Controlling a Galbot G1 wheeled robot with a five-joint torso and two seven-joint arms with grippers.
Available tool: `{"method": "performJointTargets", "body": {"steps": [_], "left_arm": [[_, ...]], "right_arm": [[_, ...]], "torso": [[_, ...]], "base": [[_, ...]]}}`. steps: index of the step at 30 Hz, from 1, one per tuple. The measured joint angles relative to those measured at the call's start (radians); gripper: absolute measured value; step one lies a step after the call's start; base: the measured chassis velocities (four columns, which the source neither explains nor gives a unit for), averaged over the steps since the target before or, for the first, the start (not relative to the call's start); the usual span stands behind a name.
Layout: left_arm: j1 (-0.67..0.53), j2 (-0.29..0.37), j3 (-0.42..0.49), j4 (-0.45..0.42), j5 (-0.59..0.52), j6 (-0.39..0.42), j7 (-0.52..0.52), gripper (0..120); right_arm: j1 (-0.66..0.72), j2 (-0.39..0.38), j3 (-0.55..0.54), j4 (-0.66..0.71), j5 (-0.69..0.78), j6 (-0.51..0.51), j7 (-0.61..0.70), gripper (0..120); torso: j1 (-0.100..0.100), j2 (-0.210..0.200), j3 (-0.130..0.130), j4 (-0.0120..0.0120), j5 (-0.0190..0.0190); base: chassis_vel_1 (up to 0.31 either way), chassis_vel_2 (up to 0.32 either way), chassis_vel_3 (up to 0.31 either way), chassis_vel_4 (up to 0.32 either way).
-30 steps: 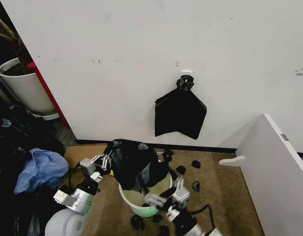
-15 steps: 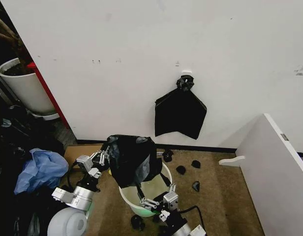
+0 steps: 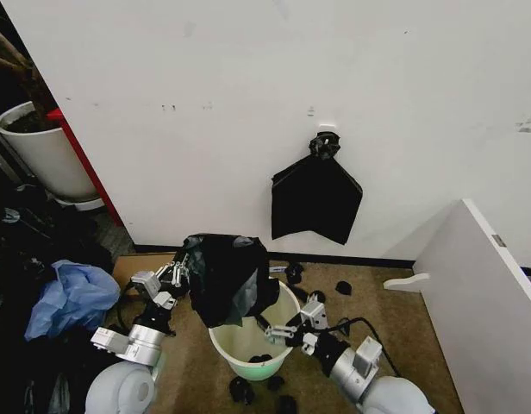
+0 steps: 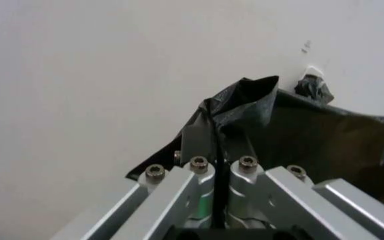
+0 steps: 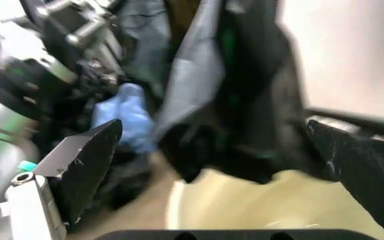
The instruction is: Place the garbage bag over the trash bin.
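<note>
Left gripper (image 3: 181, 274) raised, pinched closed. Right gripper (image 3: 278, 330) lower, fingers spread wide, reaching toward the left.

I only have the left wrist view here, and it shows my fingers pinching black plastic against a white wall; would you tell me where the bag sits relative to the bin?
Observer: The garbage bag hangs from the left gripper above the far-left rim of the trash bin; most of the mouth is uncovered.
Operator: Thanks. Where is the other arm?
Observer: The right gripper is at the bin's near-right rim, jaws open, pointed at the bag's lower edge.
Operator: Anything inside the bin?
Observer: A few small black scraps lie at the bottom.
</note>
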Motion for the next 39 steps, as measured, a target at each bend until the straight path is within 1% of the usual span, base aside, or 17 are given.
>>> {"method": "performJointTargets", "body": {"steps": [3,8,12,16,18,20,22,24,26,28,29,31,32,34,35,37,39], "left_arm": [[0.007,-0.008,0.011,-0.003,-0.013,0.0,-0.006,0],[0.011,-0.014,0.019,-0.012,-0.037,0.0,-0.009,0],[0.013,-0.018,0.024,-0.02,-0.052,0.003,-0.01,0],[0.017,-0.02,0.027,-0.032,-0.066,0.007,-0.009,0],[0.02,-0.02,0.027,-0.04,-0.074,0.008,-0.009,0],[0.022,-0.02,0.027,-0.045,-0.079,0.01,-0.008,0],[0.022,-0.02,0.026,-0.046,-0.081,0.011,-0.008,0],[0.022,-0.019,0.024,-0.047,-0.082,0.012,-0.008,0],[0.022,-0.019,0.022,-0.048,-0.088,0.013,-0.01,0],[0.021,-0.019,0.021,-0.05,-0.095,0.014,-0.011,0],[0.021,-0.019,0.021,-0.05,-0.095,0.014,-0.011,0],[0.02,-0.02,0.021,-0.052,-0.103,0.016,-0.014,0],[0.019,-0.021,0.021,-0.053,-0.106,0.016,-0.015,0],[0.019,-0.021,0.021,-0.056,-0.114,0.017,-0.018,0],[0.019,-0.021,0.021,-0.056,-0.114,0.017,-0.018,0],[0.017,-0.02,0.021,-0.057,-0.117,0.017,-0.019,0],[0.016,-0.019,0.019,-0.057,-0.119,0.018,-0.019,0]], "right_arm": [[0.0,0.018,-0.026,0.005,0.05,0.009,-0.009,100],[0.0,0.036,-0.062,0.0,0.054,0.025,-0.004,100],[0.003,0.053,-0.095,-0.025,0.042,0.037,0.014,95],[0.019,0.072,-0.126,-0.057,0.03,0.042,0.054,79],[0.029,0.084,-0.138,-0.076,0.032,0.046,0.07,69],[0.037,0.095,-0.143,-0.094,0.028,0.058,0.072,61],[0.042,0.104,-0.146,-0.109,0.021,0.077,0.071,59],[0.044,0.111,-0.146,-0.118,0.013,0.1,0.063,51],[0.043,0.114,-0.145,-0.128,-0.001,0.12,0.043,39],[0.042,0.116,-0.144,-0.137,-0.028,0.134,0.036,32],[0.042,0.116,-0.144,-0.137,-0.028,0.134,0.036,32],[0.039,0.119,-0.143,-0.145,-0.051,0.15,0.034,24],[0.038,0.119,-0.142,-0.147,-0.054,0.16,0.03,22],[0.035,0.121,-0.139,-0.156,-0.054,0.21,0.003,11],[0.035,0.121,-0.139,-0.156,-0.054,0.21,0.003,11],[0.033,0.12,-0.129,-0.166,-0.051,0.266,-0.051,3],[0.03,0.12,-0.118,-0.168,-0.036,0.304,-0.113,0]], "torso": [[0.0,0.0,0.0,0.0001,0.0],[0.0,0.0,0.0,0.0001,0.0],[0.0,0.0,0.0,0.0001,0.0],[0.0,0.0,0.0,0.0001,0.0],[0.0,0.0,0.0,0.0001,-0.0001],[0.0,0.0,0.0,0.0001,0.0],[0.0,0.0,0.0,0.0002,0.0],[0.0,0.0,0.0,0.0002,0.0],[0.0,0.0,0.0,0.0002,-0.0001],[0.0,0.0,0.0,0.0001,-0.0001],[0.0,0.0,0.0,0.0001,-0.0001],[0.0,0.0,0.0,0.0001,-0.0001],[0.0,0.0,0.0,0.0001,-0.0001],[0.0,0.0,0.0,0.0002,-0.0001],[0.0,0.0,0.0,0.0002,-0.0001],[0.0,0.0,0.0,0.0001,0.0],[0.0,0.0,0.0,0.0001,0.0]], "base": [[0.0,0.0,0.0,0.0],[0.0,0.0,0.0,0.0],[0.0,0.0,0.0,0.0],[0.0,0.0,0.0,0.0],[0.0,0.0,0.0,0.0],[0.0,0.0,0.0,0.0],[0.0,0.0,0.0,0.0],[0.0,0.0,0.0,0.0],[0.0,0.0,0.0,0.0],[0.0,0.0,0.0,0.0],[0.0,0.0,0.0,0.0],[0.0,0.0,0.0,0.0],[0.0,0.0,0.0,0.0],[0.0,0.0,0.0,0.0],[0.0,0.0,0.0,0.0],[0.0,0.0,0.0,0.0],[0.0,0.0,0.0,0.0]]}}
